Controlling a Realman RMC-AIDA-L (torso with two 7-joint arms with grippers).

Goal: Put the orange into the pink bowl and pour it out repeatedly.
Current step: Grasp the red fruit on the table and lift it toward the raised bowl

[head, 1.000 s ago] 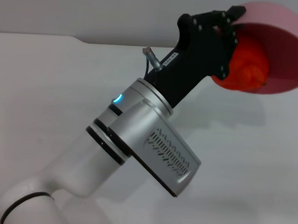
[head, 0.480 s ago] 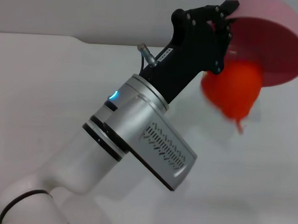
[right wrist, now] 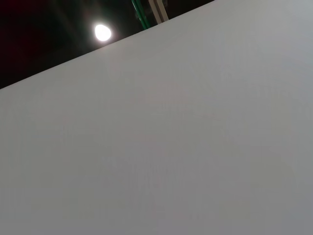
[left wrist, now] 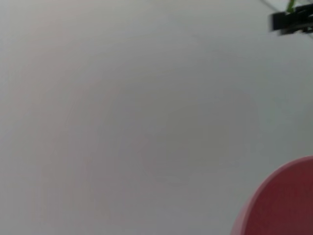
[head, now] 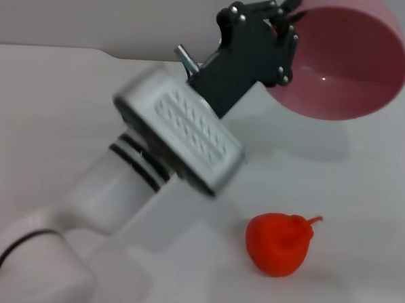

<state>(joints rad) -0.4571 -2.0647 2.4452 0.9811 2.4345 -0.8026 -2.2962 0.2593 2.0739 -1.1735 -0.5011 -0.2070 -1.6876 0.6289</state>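
One hand, the left hand (head: 289, 13), is clamped on the rim of the pink bowl (head: 342, 70), held tipped above the counter (head: 48, 116). The orange (head: 278, 242) lies on the counter, toward its near edge.

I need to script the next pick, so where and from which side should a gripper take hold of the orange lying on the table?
Judging from the head view, grip the orange across its round body, coming straight down from above. It lies tipped on the table, stem pointing sideways, so the stem end is too narrow to grip. Nothing stands close beside it; the pink bowl is held aloft by the left gripper.
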